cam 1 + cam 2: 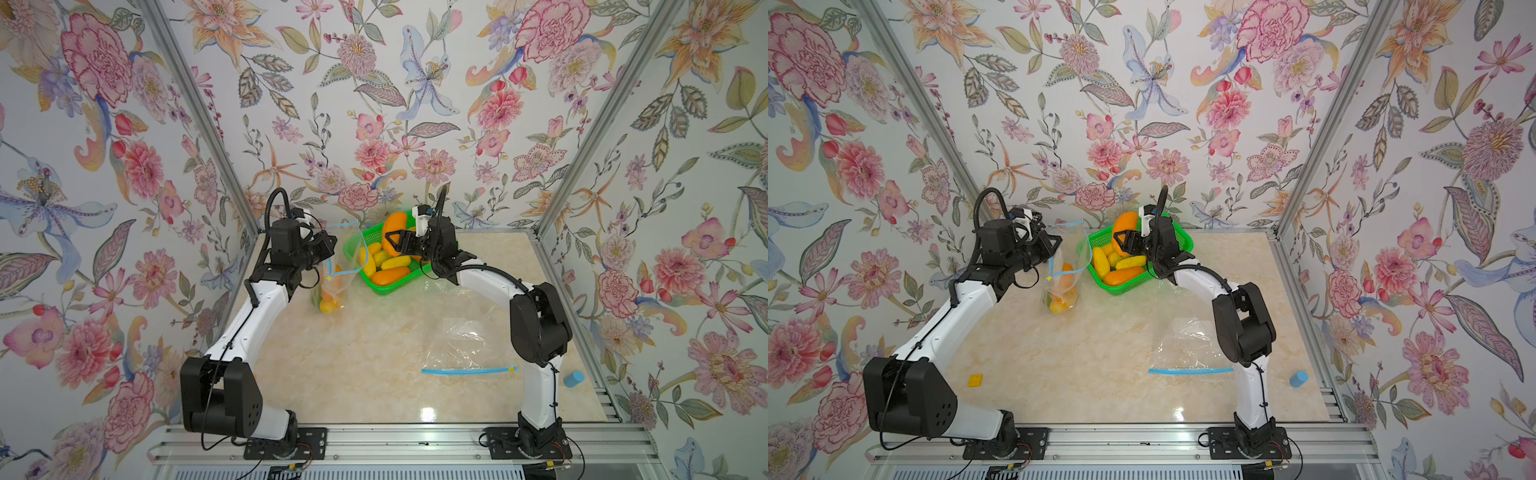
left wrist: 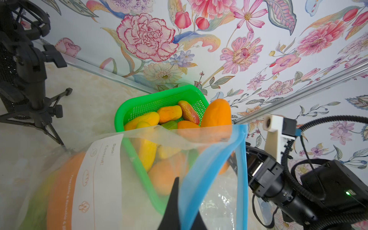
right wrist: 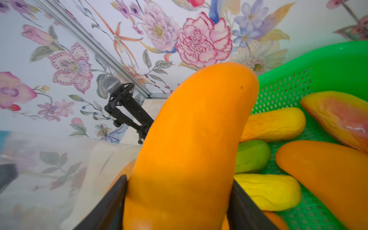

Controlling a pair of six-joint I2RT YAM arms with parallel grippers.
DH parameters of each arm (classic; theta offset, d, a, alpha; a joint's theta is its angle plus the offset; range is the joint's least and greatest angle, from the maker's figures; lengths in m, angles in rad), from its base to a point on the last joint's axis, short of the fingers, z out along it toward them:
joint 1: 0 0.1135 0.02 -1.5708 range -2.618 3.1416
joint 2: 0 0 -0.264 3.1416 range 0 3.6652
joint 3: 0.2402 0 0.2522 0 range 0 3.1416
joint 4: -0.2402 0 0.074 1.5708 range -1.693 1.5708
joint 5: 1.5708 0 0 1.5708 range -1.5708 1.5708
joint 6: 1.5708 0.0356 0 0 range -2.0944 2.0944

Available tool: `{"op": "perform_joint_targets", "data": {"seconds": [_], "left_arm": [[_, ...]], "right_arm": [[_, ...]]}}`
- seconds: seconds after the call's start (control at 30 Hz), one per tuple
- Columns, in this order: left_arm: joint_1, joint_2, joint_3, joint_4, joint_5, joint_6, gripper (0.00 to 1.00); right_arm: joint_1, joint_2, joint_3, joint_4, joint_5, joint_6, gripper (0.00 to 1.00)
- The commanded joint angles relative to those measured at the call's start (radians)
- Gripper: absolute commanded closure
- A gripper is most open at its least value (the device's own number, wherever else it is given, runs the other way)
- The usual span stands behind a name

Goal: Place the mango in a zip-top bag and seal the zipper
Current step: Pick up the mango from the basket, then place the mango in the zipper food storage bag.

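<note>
- Gripping the mango (image 3: pixel 189 139) with the right jaws, one against each flank, fruit standing on end.
- Holding it over the far part of the green basket (image 3: pixel 328 63), above the yellow, orange and green fruit lying inside.
- Pinching the blue zipper edge of the zip-top bag (image 1: pixel 332 286) with the left jaws, fully closed on the plastic.
- Hanging upright from that grip just beside the basket, mouth gaping, orange and yellow fruit already inside. Bottom apparently on the bench (image 1: pixel 353 365).
- Lying flat near the right arm's elbow: a second clear bag (image 1: pixel 461 345), blue zipper toward the front.
- At the bench's right edge, a small blue cylinder (image 1: pixel 574 378) — and near the left arm's base, a small yellow tile (image 1: pixel 975 380).
- By the back wall, in the wrist views only, a black microphone stand (image 2: pixel 29 69).
</note>
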Motion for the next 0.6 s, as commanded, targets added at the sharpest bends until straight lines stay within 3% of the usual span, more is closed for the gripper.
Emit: {"op": "perform_joint_targets", "data": {"seconds": [0.0, 0.17, 0.43, 0.57], "left_arm": [[-0.01, 0.002, 0.045, -0.008, 0.008, -0.016, 1.0], [-0.014, 0.007, 0.063, -0.02, 0.017, -0.022, 1.0], [-0.015, -0.014, 0.064, -0.022, 0.03, -0.033, 1.0], [-0.013, -0.019, 0.063, -0.023, 0.043, -0.039, 1.0]], "right_arm": [[0.054, -0.14, -0.127, 0.411, 0.054, -0.005, 0.83], [0.172, -0.188, -0.193, 0.564, 0.095, -0.114, 0.81], [0.256, -0.043, -0.085, 0.603, 0.087, -0.169, 0.78], [0.279, -0.001, -0.08, 0.616, 0.113, -0.215, 0.69]]}}
